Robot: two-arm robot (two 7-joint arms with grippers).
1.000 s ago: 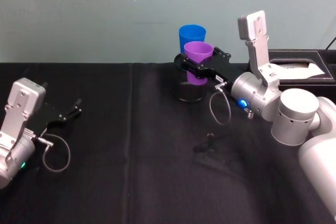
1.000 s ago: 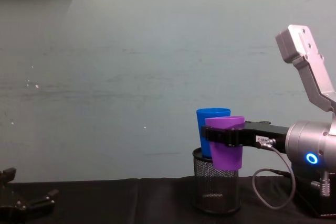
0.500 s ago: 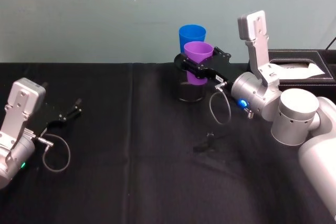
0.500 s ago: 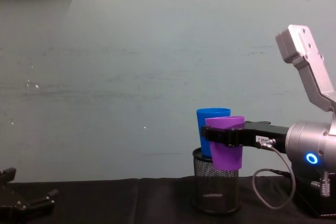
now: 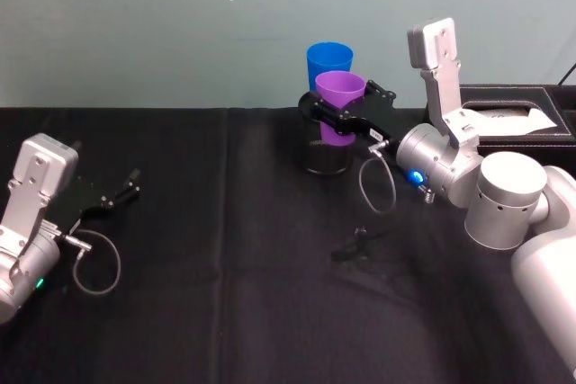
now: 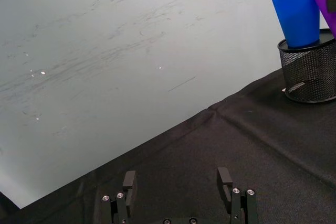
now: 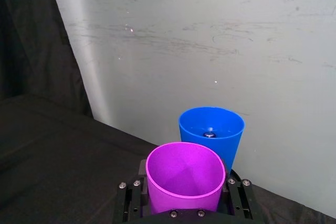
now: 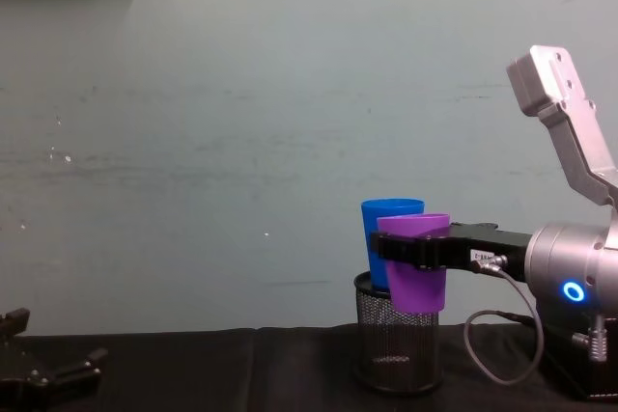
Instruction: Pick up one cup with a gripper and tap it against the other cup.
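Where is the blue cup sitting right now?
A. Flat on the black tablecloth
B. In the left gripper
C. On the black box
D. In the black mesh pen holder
D: the blue cup stands in the black mesh pen holder, behind the purple cup clamped in the right gripper.

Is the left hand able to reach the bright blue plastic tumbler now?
Probably not easily: the left hand rests open far across the table from the blue tumbler, and the right hand, holding the purple plastic cup, crowds it.
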